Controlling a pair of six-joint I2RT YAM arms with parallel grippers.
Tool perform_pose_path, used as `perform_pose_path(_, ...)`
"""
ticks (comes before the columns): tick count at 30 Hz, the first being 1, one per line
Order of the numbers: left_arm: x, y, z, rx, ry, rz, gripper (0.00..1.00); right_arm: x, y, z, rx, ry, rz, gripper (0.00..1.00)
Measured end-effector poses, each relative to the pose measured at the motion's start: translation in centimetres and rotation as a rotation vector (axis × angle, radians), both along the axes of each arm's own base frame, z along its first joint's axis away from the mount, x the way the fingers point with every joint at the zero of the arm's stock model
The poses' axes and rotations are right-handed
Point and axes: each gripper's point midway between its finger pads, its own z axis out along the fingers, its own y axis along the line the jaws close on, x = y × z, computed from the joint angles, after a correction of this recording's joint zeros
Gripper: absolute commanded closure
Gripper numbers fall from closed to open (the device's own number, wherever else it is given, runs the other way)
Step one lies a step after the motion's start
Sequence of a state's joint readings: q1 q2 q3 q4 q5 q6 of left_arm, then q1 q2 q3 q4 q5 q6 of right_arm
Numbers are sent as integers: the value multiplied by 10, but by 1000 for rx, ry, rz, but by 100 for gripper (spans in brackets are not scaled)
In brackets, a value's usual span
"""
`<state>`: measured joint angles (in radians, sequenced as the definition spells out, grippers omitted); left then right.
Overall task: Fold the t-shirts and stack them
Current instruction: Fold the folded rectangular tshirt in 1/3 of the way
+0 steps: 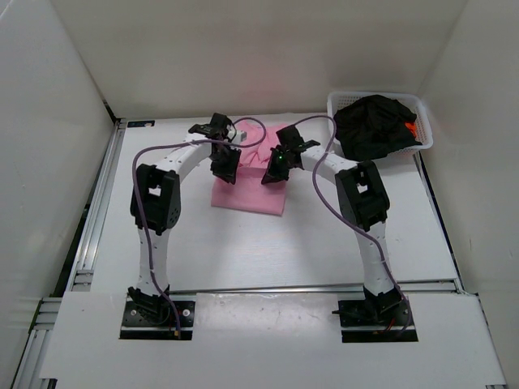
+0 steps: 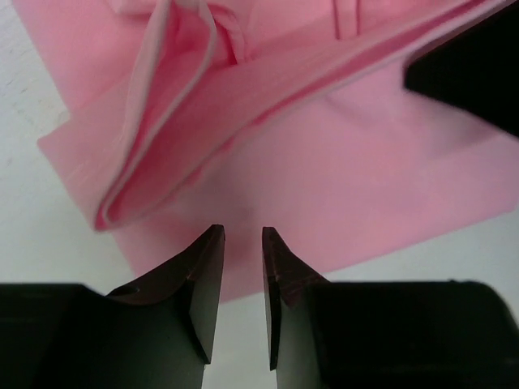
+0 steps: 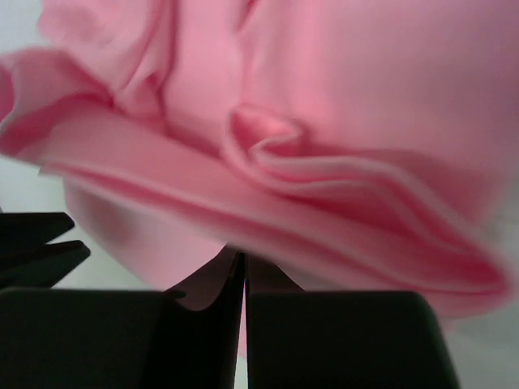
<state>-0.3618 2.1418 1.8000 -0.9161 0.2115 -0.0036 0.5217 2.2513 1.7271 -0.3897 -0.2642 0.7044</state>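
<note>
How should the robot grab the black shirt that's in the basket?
Pinch the top folds of the black t-shirt, coming straight down from above. It lies bunched in a heap that rises over the rim of the white basket, so the top is free while the walls block the sides. Keep left of the orange t-shirt.

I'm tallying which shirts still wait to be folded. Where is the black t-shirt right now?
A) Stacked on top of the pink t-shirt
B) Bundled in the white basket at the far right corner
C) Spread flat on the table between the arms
B: the black t-shirt sits heaped inside the white basket, while the pink t-shirt alone lies on the table.
</note>
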Motion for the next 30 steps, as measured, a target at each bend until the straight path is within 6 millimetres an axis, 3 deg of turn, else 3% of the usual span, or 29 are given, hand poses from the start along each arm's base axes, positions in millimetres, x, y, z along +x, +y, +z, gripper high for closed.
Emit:
perform_pose_path(3,7,0,-17,28,18,5,60,23,-12,-1,-3,-8,-66,96)
perform_pose_path(7,30,-2,-28,60,-20,16,52,59,-21,12,16,-60,-138,95)
perform_pose_path(11,57,2,-23,104,-102,44,39,81,-22,25,39,-102,-174,95)
perform_pose_path(14,72,6,-14,134,-163,69,33,87,-24,24,43,-103,-192,94)
perform_pose_path(18,91,17,-1,175,-231,111,29,88,-31,20,22,-103,-199,91)
perform_pose_path(21,105,23,9,174,-267,135,19,83,-39,22,-11,-111,-192,81)
perform_pose_path(22,108,26,11,167,-275,143,11,80,-41,26,-19,-117,-186,74)
perform_pose_path(23,111,30,15,158,-282,150,8,76,-44,33,-24,-126,-181,55)
perform_pose_path(26,109,42,23,98,-267,165,5,58,-55,62,-41,-153,-159,29)
perform_pose_path(30,76,65,39,2,-196,173,5,18,-70,100,-32,-183,-115,21)
